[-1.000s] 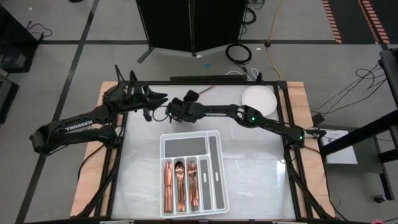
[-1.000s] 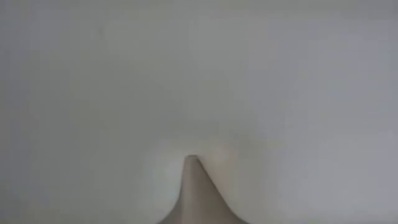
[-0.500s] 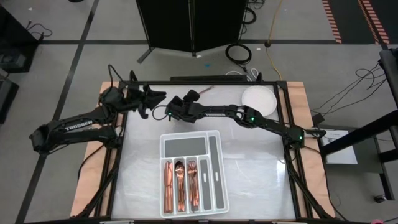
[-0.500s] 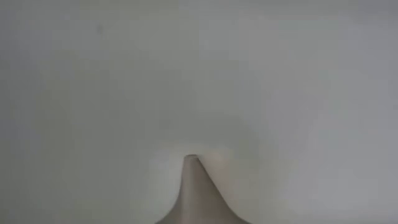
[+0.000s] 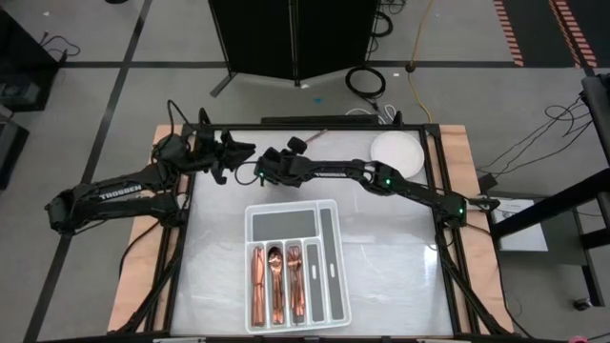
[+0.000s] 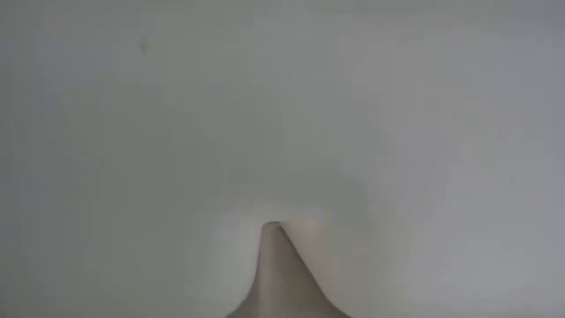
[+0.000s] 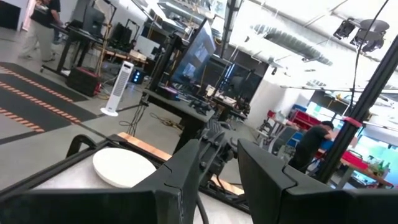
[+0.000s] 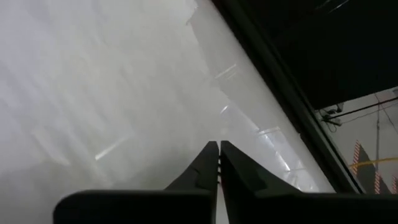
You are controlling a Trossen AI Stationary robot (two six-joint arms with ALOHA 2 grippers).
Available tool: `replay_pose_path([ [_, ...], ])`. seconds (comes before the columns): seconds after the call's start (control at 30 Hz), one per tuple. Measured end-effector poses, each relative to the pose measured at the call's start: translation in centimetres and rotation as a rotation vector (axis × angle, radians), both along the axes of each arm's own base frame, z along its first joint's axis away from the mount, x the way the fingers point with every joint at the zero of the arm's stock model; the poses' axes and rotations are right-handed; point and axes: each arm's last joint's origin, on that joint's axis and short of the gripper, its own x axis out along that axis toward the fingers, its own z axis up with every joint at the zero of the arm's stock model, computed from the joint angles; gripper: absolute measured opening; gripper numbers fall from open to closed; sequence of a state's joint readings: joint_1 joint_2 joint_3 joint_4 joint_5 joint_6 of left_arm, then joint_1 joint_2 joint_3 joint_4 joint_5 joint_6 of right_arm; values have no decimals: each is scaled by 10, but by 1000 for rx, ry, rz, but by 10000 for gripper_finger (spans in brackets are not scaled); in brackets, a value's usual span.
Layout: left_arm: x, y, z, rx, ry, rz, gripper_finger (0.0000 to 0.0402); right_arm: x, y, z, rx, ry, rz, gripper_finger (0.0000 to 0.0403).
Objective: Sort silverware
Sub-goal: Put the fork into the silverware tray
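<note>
Near the table's far edge, the right tool [image 5: 259, 172] is closed, holding nothing.

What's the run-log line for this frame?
left hand: far side of table, holding nothing seen | right hand: shut, empty, beside it | silverware: three tray slots filled | plate: empty

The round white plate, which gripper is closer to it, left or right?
Right. The right gripper sits left of the plate, mid-table at the far edge; the left gripper is farther left still.
</note>
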State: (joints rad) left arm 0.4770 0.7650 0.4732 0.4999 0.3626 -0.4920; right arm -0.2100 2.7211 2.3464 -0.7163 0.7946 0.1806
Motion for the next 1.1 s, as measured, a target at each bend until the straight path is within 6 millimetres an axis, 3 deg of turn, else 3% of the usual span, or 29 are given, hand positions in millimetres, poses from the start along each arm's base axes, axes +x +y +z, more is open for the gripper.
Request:
replay_pose_path([
  [0.2, -1, 0, 1, 10, -3, 1, 111, -7, 13, 23, 133, 11, 38, 1],
  [0.43, -3, -2, 2, 17, -1, -20, 111, -3, 60, 53, 281, -23, 193, 0],
  [0.63, -3, -3, -4, 63, 70, -40, 111, -5, 94, 62, 274, 37, 277, 0],
  [0.93, -8, 8, -31, 159, 356, 99, 111, -12, 105, 103, 307, 2, 373, 0],
  [1.1, -14, 15, -43, 278, 509, 163, 111, -23, 108, 143, 383, -52, 476, 0],
])
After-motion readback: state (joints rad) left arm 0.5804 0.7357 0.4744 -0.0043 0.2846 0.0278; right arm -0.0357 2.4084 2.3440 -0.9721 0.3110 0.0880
